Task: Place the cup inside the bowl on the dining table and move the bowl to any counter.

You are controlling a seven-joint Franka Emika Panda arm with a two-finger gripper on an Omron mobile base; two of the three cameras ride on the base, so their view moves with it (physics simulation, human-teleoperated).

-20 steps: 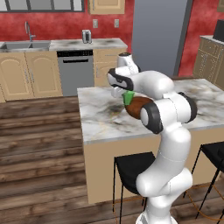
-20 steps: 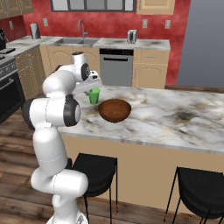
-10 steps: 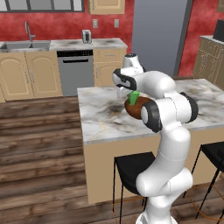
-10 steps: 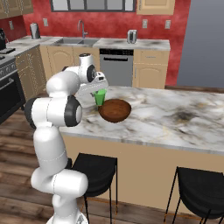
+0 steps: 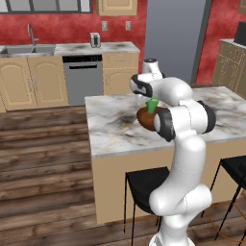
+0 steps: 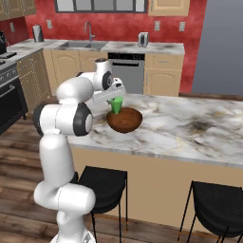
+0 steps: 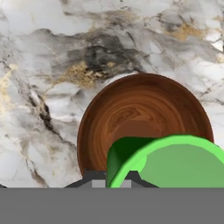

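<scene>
- gripper (image 6: 113,96) clamped on the cup (image 6: 116,105), holding it up
- cup just above the bowl (image 6: 125,119), over its near-left part, tilted
- bowl sits on the dining table (image 6: 190,130), near the robot-side edge

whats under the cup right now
The bowl sits directly under the cup, its empty brown inside showing. The gripper is shut on the cup. Whether the cup's base touches the bowl is hidden.

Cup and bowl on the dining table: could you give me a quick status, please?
Gripper shut on the cup. Cup held above the bowl, not yet released. Bowl on the dining table. Nothing in the way.
</scene>
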